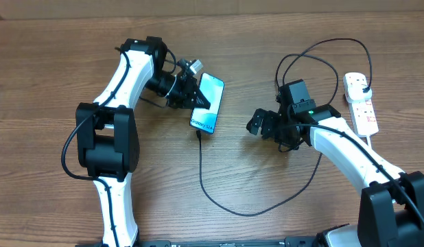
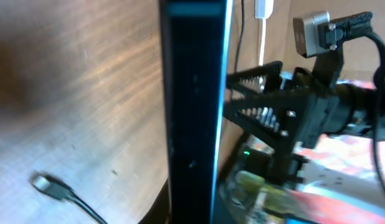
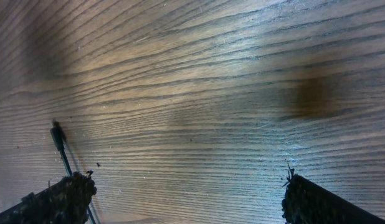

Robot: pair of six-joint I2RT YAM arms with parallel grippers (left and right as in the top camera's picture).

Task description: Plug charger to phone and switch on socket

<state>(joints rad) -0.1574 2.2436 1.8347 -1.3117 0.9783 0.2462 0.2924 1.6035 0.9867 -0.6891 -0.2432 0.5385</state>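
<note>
- Gripping the phone (image 1: 212,103) by one long edge, the left gripper (image 1: 197,96) was closed on it and held it tilted up on one side. The left wrist view showed the phone edge-on down its centre.
- The charger's connector tip (image 1: 198,134) lay on the wooden table (image 1: 47,206) just below the phone's lower end, apart from it. Plugging the phone in was therefore not yet done.
- The charger cable (image 1: 219,202) ran from that tip in a loose loop across the front of the table toward the right.
- The right gripper (image 1: 258,123) hung low over bare wood between phone and power strip, jaws spread wide and holding nothing. The connector tip sat near its left finger in the right wrist view, so picking up the tip looked like the next step.
- The power strip (image 1: 366,118) lay at the far right, with a white charger plug (image 1: 363,84) apparently seated in its far outlet. Its switch was too small to read, and switching on probably remained.
</note>
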